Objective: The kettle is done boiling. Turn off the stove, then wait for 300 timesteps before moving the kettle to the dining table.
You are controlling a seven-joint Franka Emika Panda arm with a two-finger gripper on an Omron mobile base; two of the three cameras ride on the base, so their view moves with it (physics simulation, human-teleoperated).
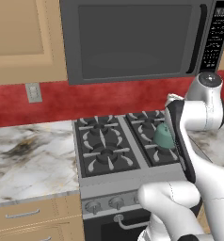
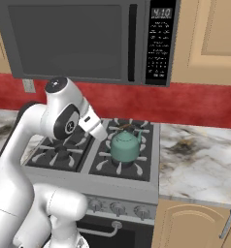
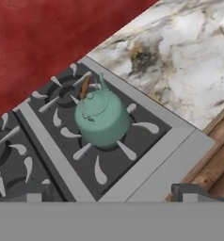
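Note:
The teal-green kettle point(image 2: 124, 146) stands upright on the front right burner of the stove point(image 2: 64, 156). In the left base view my arm hides only the right part of the kettle point(image 1: 163, 136). In the hand view the kettle point(image 3: 102, 117) sits mid-frame with its brown handle towards the red wall. My gripper point(image 3: 113, 195) hovers above and in front of it, open, with nothing between the wide-apart fingertips. The hand point(image 2: 92, 124) hangs over the stove's middle, just left of the kettle. A row of round knobs point(image 2: 118, 209) lines the stove front. The dining table is out of view.
A dark grey microwave point(image 1: 137, 37) hangs low over the stove. A red backsplash runs behind the stove. Marble counters lie on the left point(image 1: 29, 160) and right point(image 2: 200, 164), over wood drawers and cabinet doors. The oven bar handle point(image 2: 105, 231) sits below the knobs.

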